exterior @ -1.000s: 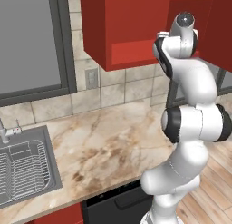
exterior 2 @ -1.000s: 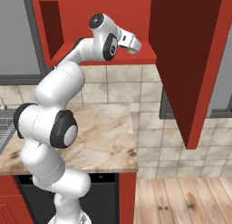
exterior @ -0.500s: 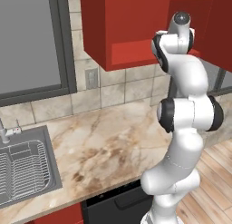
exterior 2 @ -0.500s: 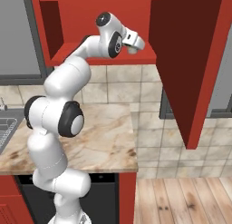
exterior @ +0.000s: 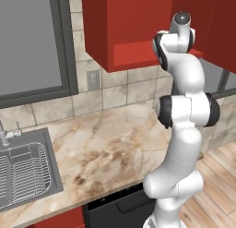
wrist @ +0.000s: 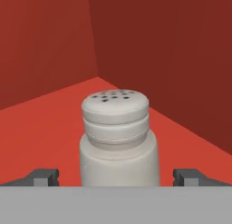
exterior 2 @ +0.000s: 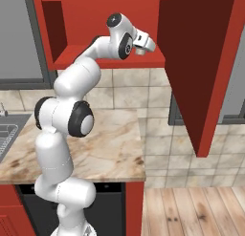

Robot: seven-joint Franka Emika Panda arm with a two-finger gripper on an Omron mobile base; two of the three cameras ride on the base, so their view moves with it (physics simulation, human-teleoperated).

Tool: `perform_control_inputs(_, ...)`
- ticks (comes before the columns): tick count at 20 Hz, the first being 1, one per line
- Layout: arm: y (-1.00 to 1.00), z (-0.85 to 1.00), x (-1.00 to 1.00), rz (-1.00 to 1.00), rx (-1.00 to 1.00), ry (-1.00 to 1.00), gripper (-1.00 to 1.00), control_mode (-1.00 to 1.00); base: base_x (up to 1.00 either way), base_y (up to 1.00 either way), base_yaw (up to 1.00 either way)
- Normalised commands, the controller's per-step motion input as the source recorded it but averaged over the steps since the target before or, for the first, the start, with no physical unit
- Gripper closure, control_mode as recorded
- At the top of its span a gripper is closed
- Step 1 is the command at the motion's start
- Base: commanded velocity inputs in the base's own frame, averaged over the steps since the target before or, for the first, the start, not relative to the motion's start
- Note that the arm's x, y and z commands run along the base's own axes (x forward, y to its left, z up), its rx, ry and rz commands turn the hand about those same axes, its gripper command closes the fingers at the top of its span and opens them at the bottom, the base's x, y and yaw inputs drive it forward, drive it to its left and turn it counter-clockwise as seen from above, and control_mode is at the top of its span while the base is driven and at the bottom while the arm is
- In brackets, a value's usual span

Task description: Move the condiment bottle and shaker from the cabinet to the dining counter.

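The shaker (wrist: 118, 137), a pale grey cylinder with a rounded, holed top, stands upright on the red shelf floor near the cabinet's inner corner. My gripper (wrist: 117, 177) is open, its two dark fingertips (wrist: 43, 177) on either side of the shaker's lower body, apart from it. In the right base view the gripper (exterior 2: 149, 45) reaches into the open red wall cabinet (exterior 2: 57, 34), beside its swung-out door (exterior 2: 196, 68). In the left base view the arm's upper joints (exterior: 180, 31) stand in front of the cabinet (exterior: 124, 33). The condiment bottle and the dining counter are out of view.
Below the cabinet lies a marble worktop (exterior: 106, 148) with a sink and wire rack (exterior: 23, 171) at its left. A dark dishwasher front (exterior: 115, 208) sits under it. The open door (exterior 2: 196, 68) hangs right of the arm over wooden floor (exterior 2: 191, 211).
The arm has stretched higher and the hand has pushed further right into the cabinet, toward the open door. The gripper has stayed open.
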Motion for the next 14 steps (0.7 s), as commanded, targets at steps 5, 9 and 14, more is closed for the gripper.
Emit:
perform_control_inputs(5, 0.00, -0.07, 0.11, 0.00, 0.00, 0.00, -1.00, -1.00, 0.00, 0.00, 0.00)
perform_control_inputs(9, -0.06, -0.16, 0.00, 0.00, -0.01, 0.00, 1.00, -1.00, 0.00, 0.00, 0.00)
perform_control_inputs(14, -0.08, -0.24, 0.00, 0.00, -0.02, 0.00, 1.00, -1.00, 0.00, 0.00, 0.00)
